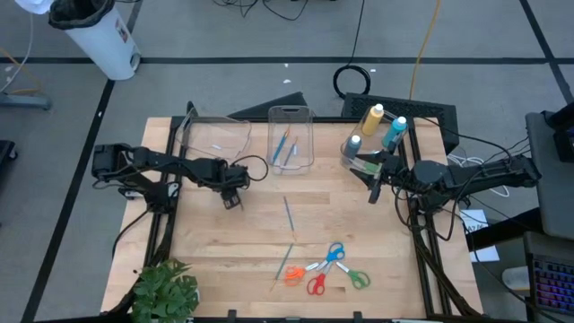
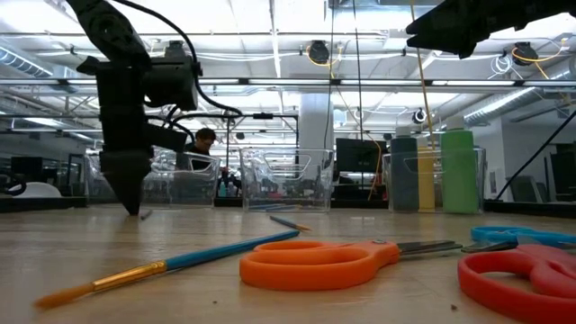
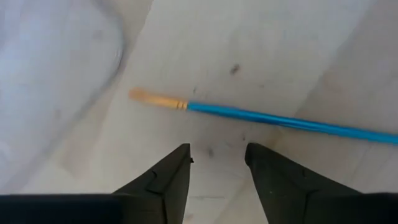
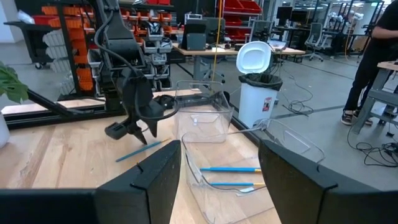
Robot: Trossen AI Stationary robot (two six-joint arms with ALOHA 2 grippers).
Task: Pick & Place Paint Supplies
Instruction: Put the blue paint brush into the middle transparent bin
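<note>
While overhead hides it, left gripper (image 3: 217, 171) hovers parted above a blue brush (image 3: 273, 118).

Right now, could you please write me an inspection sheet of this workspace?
Surface: wooden table, bare in patches.
Job's things: paint bottles in the right bin; two brushes in the middle bin; loose brush mid-table; scissors near the front edge.
Clutter: leafy plant at the front left corner.
Grippers: left pincer open, low over a blue brush; right pincer open, facing the bins.
Cables: coil on the floor behind.
Surroundings: white waste bin.
</note>
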